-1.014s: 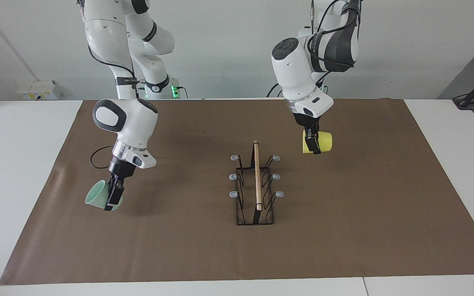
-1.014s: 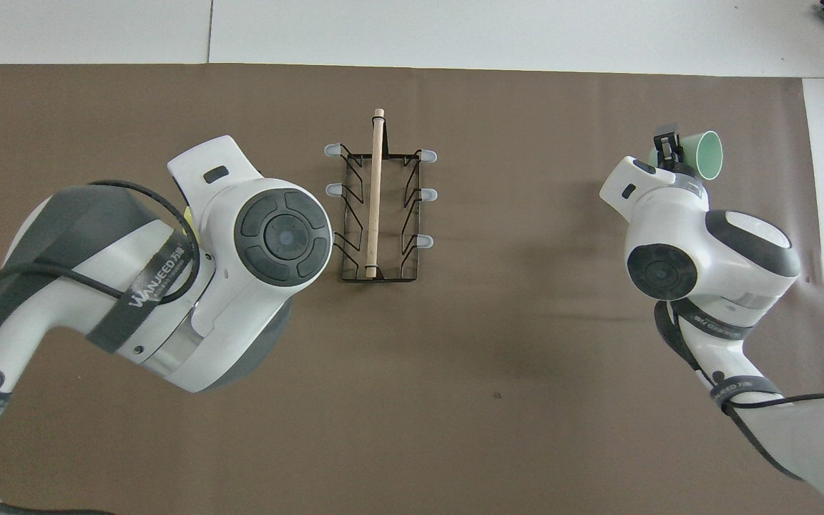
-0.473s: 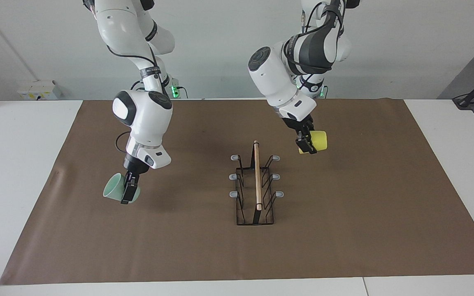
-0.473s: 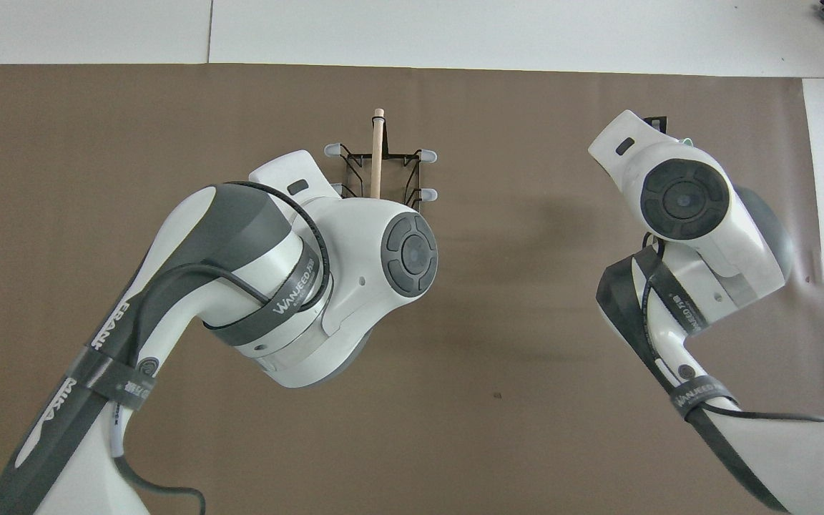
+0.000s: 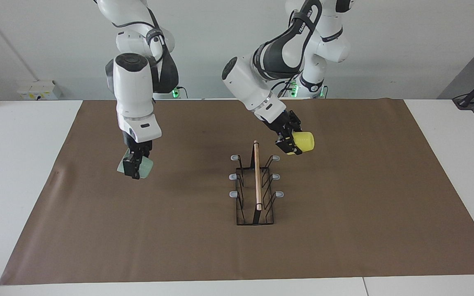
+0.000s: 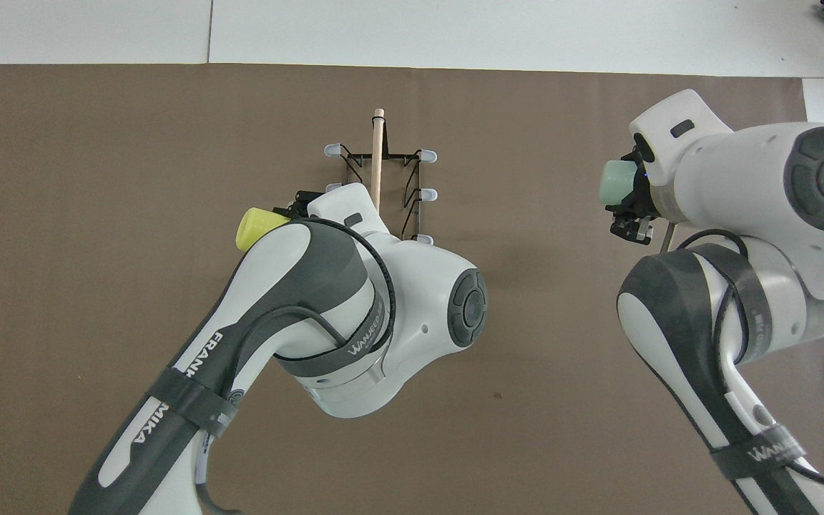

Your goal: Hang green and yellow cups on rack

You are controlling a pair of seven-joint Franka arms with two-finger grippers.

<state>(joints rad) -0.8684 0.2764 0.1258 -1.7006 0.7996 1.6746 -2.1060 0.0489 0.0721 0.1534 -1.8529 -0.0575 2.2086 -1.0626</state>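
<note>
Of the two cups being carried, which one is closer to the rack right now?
The yellow cup, in the left end effector, hangs just beside the rack by its prongs. The green cup, in the right end effector, is well off toward the right arm's end.

My two arms (image 5: 134, 82) are glossy white rounded shells with dark grey bands at the joints and round dark grey end caps (image 6: 468, 307). Grey straps printed in white letters, one reading "WANJEED" (image 6: 355, 347), tie thin black cables along them. Each white wrist block ends in small black jaws.
</note>
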